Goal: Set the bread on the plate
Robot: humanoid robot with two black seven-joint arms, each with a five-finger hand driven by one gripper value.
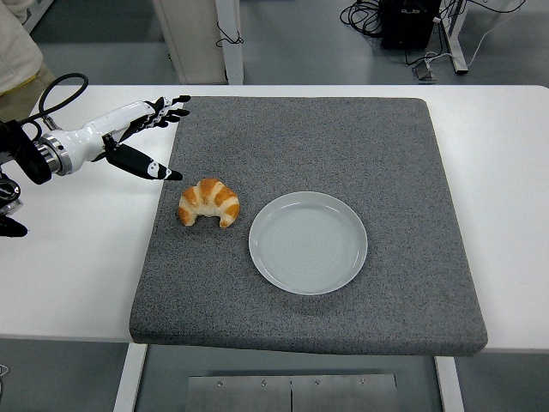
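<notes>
A golden croissant (208, 202) lies on the left part of the grey mat (343, 137), its tips pointing toward the near edge. Just right of it sits an empty pale plate (308, 243), apart from the bread. My left hand (157, 137) reaches in from the left edge, white and black, fingers spread and holding nothing. Its thumb tip hangs a short way up and left of the croissant without touching it. The right arm does not show.
The mat covers most of the white table (77, 257). A person's light sleeve (15, 47) shows at the top left corner. Beyond the table's far edge stand a white post (228, 39) and cables with a black box (410, 21) on the floor.
</notes>
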